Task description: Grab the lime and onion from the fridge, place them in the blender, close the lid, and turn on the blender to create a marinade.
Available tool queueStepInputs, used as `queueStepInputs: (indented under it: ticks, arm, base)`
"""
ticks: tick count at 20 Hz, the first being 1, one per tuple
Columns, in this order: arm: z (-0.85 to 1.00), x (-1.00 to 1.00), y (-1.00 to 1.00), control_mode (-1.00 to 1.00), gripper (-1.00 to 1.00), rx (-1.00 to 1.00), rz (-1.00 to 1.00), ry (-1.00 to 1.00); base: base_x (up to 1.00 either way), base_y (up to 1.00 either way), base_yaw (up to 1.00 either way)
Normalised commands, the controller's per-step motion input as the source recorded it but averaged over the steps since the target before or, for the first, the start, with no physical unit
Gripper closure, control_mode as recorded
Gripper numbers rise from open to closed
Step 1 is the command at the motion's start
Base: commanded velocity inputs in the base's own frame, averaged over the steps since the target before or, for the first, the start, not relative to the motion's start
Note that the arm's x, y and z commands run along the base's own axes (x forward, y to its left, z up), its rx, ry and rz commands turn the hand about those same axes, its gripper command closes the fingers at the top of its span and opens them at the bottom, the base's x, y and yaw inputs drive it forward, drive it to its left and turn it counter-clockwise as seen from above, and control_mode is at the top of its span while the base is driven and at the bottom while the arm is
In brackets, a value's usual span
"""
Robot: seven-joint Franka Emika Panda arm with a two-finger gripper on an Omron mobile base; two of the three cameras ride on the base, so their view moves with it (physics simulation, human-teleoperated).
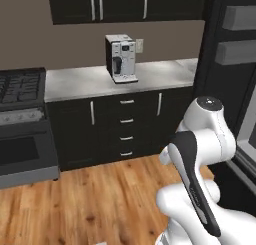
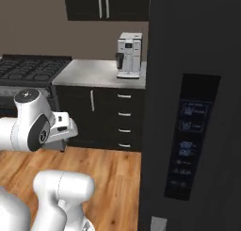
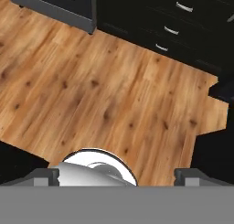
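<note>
The fridge (image 2: 193, 84) is a tall black appliance with a dark dispenser panel on its door, standing at the right. Its door is open, so a bit of the inside is seen. It also fills the right edge of the left base view, fridge (image 1: 227, 79). The lime, the onion, the blender and the lid are out of view. My gripper (image 3: 116, 175) points down at the wooden floor, left of the fridge and apart from it. Its two dark fingertips (image 3: 45, 175) stand wide apart, open, with nothing between them.
A counter (image 1: 85, 81) with a coffee machine (image 1: 121, 59) runs left of the fridge. Black drawers (image 1: 126, 129) sit under it and a stove (image 1: 22, 89) stands further left. Black wall cabinets (image 1: 100, 4) hang above. Wooden floor (image 3: 105, 95) lies open before the cabinets.
</note>
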Motion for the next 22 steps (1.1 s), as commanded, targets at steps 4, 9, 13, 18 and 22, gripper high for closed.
queueStepInputs:
  ticks: [4, 9, 13, 18, 22]
  arm:
    - [0.0, 0.0, 0.0, 1.0, -1.0, 0.0, 0.0, 0.0]
    - [0.0, 0.0, 0.0, 1.0, -1.0, 0.0, 0.0, 0.0]
    - [0.0, 0.0, 0.0, 1.0, -1.0, 0.0, 0.0, 0.0]
    - [0.0, 0.0, 0.0, 1.0, -1.0, 0.0, 0.0, 0.0]
    - [0.0, 0.0, 0.0, 1.0, -1.0, 0.0, 0.0, 0.0]
  base:
    - [0.58, 0.0, -0.45]
    - [0.45, 0.0, -0.61]
    - [0.41, 0.0, -0.7]
    - [0.28, -0.04, -0.7]
    - [0.28, -0.04, -0.67]
